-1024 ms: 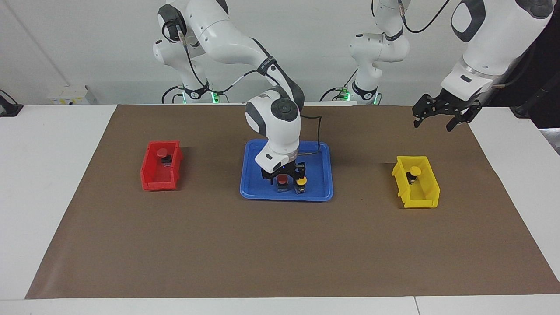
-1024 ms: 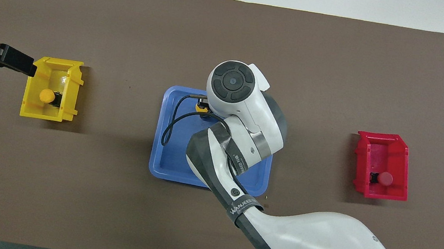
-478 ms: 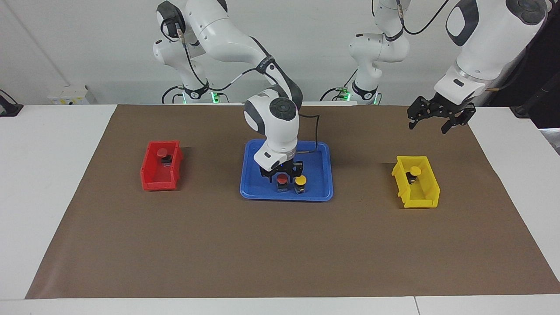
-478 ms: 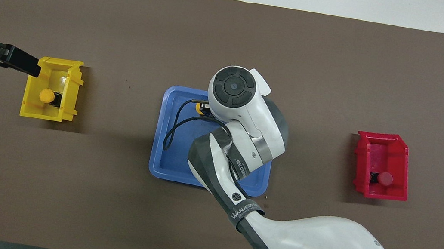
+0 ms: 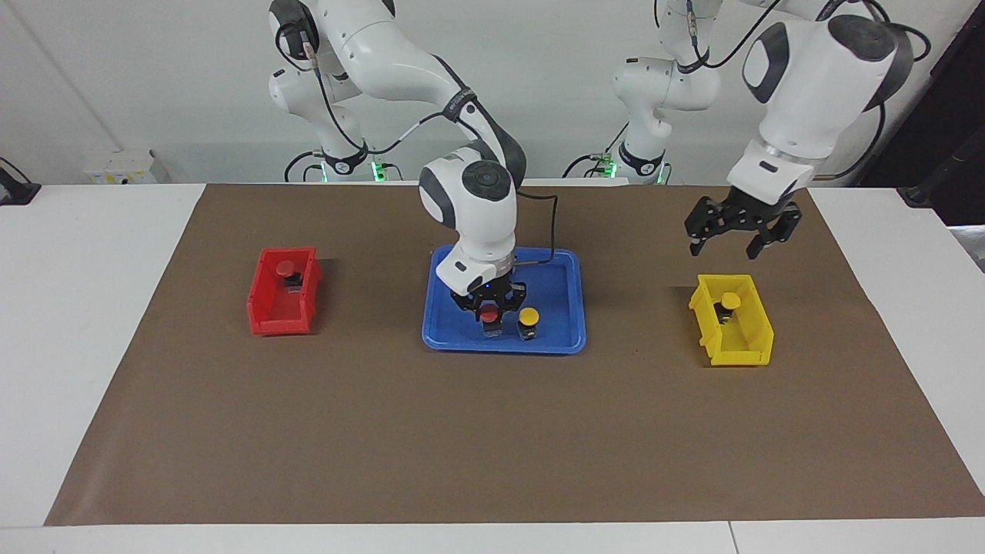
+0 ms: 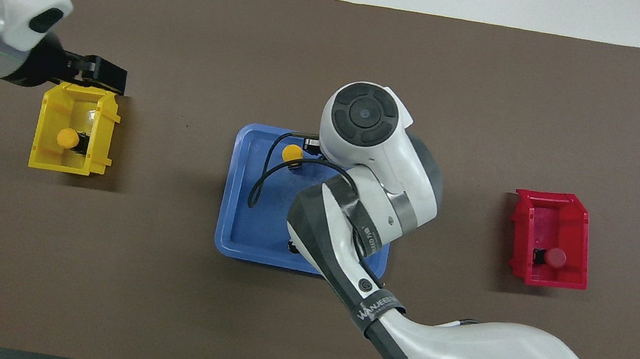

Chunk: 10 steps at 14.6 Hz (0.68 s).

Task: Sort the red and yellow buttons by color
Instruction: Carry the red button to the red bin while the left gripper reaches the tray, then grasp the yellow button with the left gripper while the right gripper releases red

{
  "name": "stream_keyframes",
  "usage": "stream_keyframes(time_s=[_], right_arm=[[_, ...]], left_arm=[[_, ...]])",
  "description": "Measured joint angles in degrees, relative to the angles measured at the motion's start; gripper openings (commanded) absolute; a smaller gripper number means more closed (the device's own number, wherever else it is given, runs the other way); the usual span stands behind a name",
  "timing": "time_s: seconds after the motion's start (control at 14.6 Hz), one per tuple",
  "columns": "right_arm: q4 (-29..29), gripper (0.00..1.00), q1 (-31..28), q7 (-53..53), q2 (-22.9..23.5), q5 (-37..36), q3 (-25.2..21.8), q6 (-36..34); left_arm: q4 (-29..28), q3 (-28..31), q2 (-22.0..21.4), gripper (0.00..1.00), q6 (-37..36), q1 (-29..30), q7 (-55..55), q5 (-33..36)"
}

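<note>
Landmark: the blue tray (image 5: 565, 265) at the middle of the brown mat (image 5: 492, 431).

Toward the right arm's end of the table from the tray stands a red bin (image 5: 265, 315), apart from the tray; one red button (image 5: 285, 268) lies in it, at the end nearer the robots.

The right arm descends from its base in a bend, its wrist steeply down over the tray. The right gripper (image 5: 490, 312) is clenched on the cap of a second red button (image 5: 490, 314), whose black base sits at the tray's floor; whether the base is lifted clear cannot be told. In the overhead view this arm's wrist hides the gripper and that button.

Just beside the gripped button, on the tray and toward the left arm's end, stands a yellow button (image 5: 528, 316), upright and free.

The left arm bends down with its wrist tilted. The left gripper (image 5: 732, 238) hangs released, fingers spread and holding nothing, in the air over the mat beside the yellow bin (image 5: 750, 350), toward the left arm's end from the tray.

The yellow bin holds a second yellow button (image 5: 730, 301), lying on its side.

Count: two red buttons, two yellow buttons, two bins, one tray.
</note>
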Motion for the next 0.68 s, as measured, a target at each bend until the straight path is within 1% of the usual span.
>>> stream_keyframes(time_s=[0.2, 0.34, 0.48, 0.55, 0.68], right_arm=[[-0.5, 0.21, -8.4, -12.4, -7.5, 0.4, -0.2, -11.0], [-3.7, 0.21, -16.2, -23.0, -13.3, 1.3, -0.2, -15.2], [-9.3, 0.21, -23.5, -33.1, -18.1, 2.7, -0.3, -15.6], [-12.1, 0.21, -26.9, -37.5, -19.7, 2.9, -0.3, -15.1], [-17.3, 0.21, -32.4, -45.3, -21.6, 3.1, -0.4, -11.7]], left_arm=[[-0.6, -0.2, 6.3, 1.00, 6.8, -6.6, -9.8, 0.0], [-0.5, -0.2, 10.7, 1.00, 11.3, -11.3, -16.6, 0.6], [0.1, -0.3, 13.6, 1.00, 13.5, -14.2, -20.7, 0.9], [0.5, -0.3, 14.5, 1.00, 13.9, -15.4, -21.8, 0.9], [0.7, -0.3, 15.8, 1.00, 14.6, -17.6, -24.2, 0.9]])
